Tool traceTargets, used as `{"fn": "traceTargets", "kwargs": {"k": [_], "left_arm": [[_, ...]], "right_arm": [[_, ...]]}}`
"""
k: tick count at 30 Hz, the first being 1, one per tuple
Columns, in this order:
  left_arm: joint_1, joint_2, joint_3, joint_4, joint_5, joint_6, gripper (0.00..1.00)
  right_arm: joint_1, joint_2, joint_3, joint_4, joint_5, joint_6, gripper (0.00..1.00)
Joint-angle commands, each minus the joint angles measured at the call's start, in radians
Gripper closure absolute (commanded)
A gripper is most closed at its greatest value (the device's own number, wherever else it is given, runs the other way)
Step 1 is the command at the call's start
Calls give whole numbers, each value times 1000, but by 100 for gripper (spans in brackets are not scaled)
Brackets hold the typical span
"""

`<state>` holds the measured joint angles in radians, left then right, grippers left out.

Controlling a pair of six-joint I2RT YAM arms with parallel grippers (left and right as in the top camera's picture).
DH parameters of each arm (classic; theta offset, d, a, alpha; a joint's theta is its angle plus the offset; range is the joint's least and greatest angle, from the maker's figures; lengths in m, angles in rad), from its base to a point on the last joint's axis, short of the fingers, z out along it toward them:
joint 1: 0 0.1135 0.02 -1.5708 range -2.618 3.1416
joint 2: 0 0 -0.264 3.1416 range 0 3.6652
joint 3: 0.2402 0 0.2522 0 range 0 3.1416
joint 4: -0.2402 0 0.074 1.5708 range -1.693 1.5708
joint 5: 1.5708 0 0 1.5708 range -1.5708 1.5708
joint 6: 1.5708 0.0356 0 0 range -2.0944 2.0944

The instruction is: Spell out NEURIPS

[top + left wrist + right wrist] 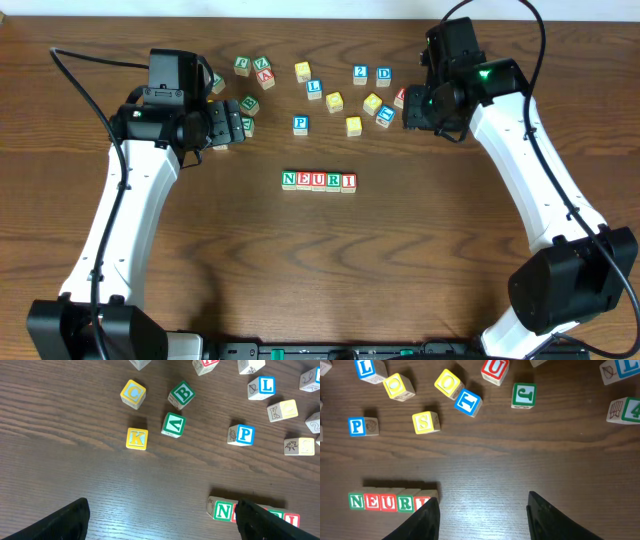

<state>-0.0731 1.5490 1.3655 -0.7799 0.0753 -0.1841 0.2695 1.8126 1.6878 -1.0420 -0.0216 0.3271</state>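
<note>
Five cubes stand in a row spelling N E U R I [319, 181] at the table's middle. Its N end [222, 511] shows in the left wrist view, and the whole row [390, 502] shows in the right wrist view. The blue P cube [300, 124] [242, 435] [362, 426] lies loose behind the row. A yellow S cube [353, 126] [426, 422] lies to its right. My left gripper [235, 125] [162, 525] hangs open and empty left of the P. My right gripper [415, 110] [485, 520] is open and empty above bare wood, right of the row.
Loose cubes are scattered along the back: yellow K [137, 438], C [133, 394], green B [181, 394], blue L [314, 88], 2 [360, 73], D [384, 75], yellow O [398, 386], blue T [468, 402], red U [495, 370], green J [524, 395].
</note>
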Motion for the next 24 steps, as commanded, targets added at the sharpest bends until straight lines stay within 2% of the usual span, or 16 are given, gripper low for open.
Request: {"fn": "traceTargets", "kwargs": {"k": [1, 24], "left_arm": [[5, 8, 13, 4, -6, -5, 9], [5, 8, 13, 3, -6, -5, 9]], "right_arm": [[2, 20, 18, 11, 16, -14, 48], [7, 23, 18, 29, 15, -14, 48]]}}
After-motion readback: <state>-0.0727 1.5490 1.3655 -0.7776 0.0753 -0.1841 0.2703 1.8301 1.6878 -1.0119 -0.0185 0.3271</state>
